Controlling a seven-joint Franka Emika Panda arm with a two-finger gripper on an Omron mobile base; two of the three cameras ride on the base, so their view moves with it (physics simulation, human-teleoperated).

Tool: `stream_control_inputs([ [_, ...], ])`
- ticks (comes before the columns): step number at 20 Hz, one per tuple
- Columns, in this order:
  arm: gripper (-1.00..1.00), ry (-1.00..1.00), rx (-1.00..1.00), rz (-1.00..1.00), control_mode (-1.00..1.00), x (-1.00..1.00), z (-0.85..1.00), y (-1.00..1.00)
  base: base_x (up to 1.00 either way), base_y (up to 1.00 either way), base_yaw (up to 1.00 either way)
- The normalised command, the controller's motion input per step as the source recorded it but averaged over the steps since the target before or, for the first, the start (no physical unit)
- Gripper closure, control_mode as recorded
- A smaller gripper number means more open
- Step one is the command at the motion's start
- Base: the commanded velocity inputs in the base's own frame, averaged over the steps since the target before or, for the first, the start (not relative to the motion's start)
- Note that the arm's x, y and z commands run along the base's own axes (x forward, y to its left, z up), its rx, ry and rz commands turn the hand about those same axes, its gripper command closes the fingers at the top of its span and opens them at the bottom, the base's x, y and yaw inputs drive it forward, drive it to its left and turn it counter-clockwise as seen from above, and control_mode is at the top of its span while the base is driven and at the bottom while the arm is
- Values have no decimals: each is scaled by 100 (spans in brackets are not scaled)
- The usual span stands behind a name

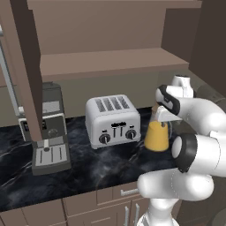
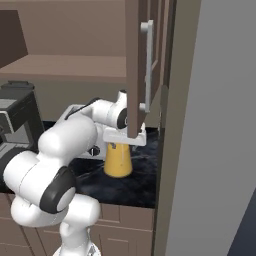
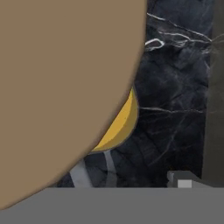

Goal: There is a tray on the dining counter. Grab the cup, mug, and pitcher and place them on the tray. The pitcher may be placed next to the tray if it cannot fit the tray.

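Observation:
The pitcher (image 1: 156, 137) (image 2: 118, 161), opaque yellow with a tan top, stands upright on a black marble counter (image 1: 88, 172) just right of a toaster. My gripper (image 1: 160, 117) (image 2: 120, 142) is lowered beside its top, at the handle side, and stands open, the fingers on either side of the handle. In the hand view the tan lid (image 3: 65, 87) looms very close, with a sliver of the yellow body (image 3: 123, 121) below it and veined marble (image 3: 175, 87) beside it. The tray, cup and mug are out of view.
A silver four-slot toaster (image 1: 112, 121) (image 2: 73, 113) sits close on the pitcher's left, a coffee machine (image 1: 50, 132) (image 2: 15, 120) further left. An open brown cabinet door (image 2: 140, 65) hangs just above the hand. A tall grey panel (image 2: 210, 125) bounds the right side.

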Motion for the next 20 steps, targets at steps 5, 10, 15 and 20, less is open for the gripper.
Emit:
stream_control_inputs([
  [5,-100,0,0,0,-100,0,0,0,0,0,0],
  [10,-100,0,0,0,-100,0,0,-1,0,0,0],
  [15,100,0,0,0,-100,0,0,0,0,0,0],
  [20,100,0,0,0,-100,0,0,0,0,0,0],
])
